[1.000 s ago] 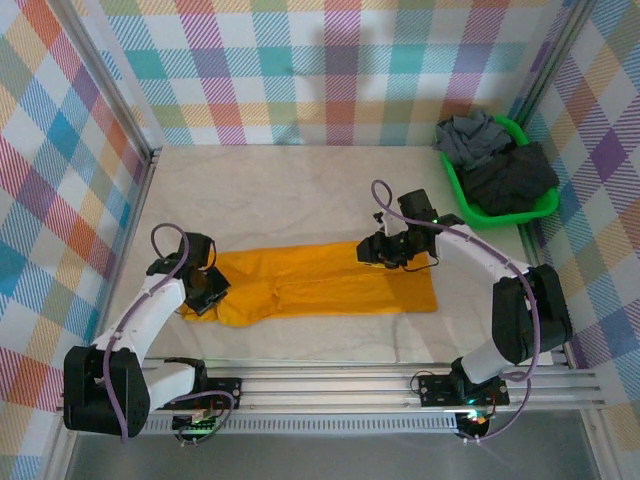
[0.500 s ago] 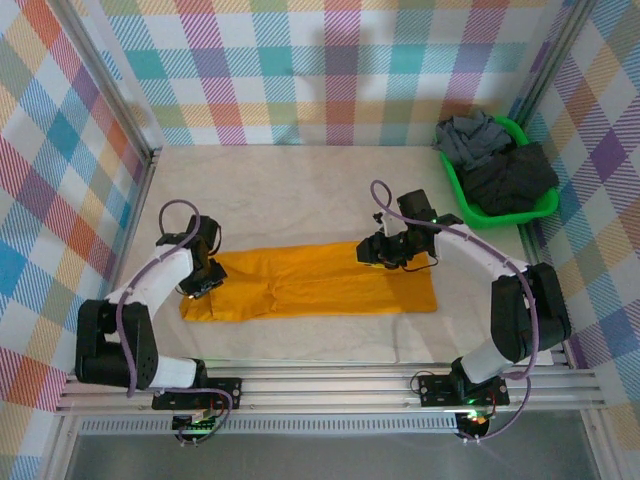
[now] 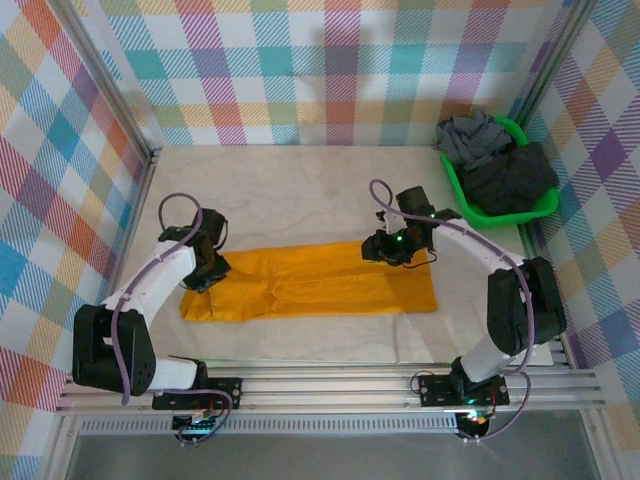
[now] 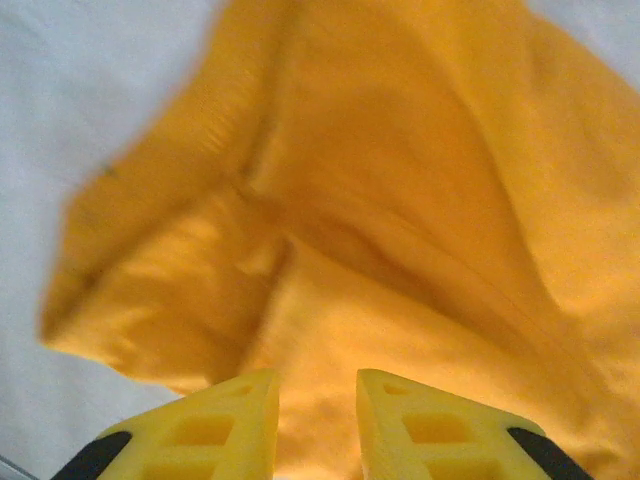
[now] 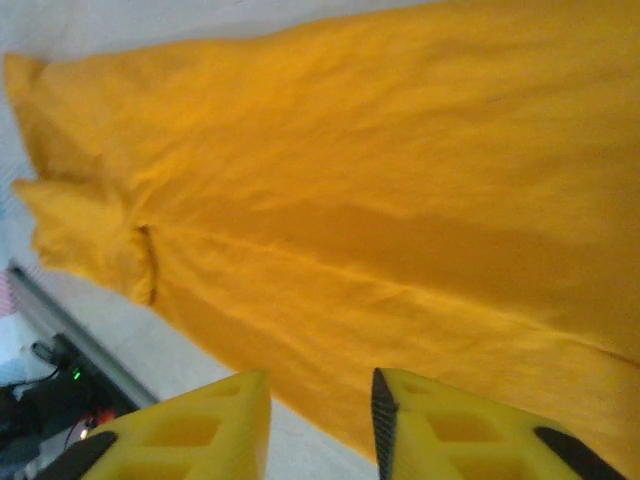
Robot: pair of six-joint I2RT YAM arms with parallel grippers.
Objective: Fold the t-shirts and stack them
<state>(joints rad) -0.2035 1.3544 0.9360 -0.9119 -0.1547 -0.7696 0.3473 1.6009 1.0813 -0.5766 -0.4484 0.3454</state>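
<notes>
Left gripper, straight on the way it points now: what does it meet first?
Likely the orange t-shirt: the left gripper points onto its folded cloth just ahead. Depth unclear.

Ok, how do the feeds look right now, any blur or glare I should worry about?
Top view: shirt sharp, light even, no glare. Left wrist: cloth soft and blurred, worst towards the top, while the left tool stays crisp. Right wrist: weave mostly sharp, top left corner hazy, right tool in focus.

Green plastic basket [image 3: 456, 186] far-R corner, white tabletop [image 3: 300, 190], plaid walls [image 3: 300, 70], alu rail [image 3: 330, 385] near edge
</notes>
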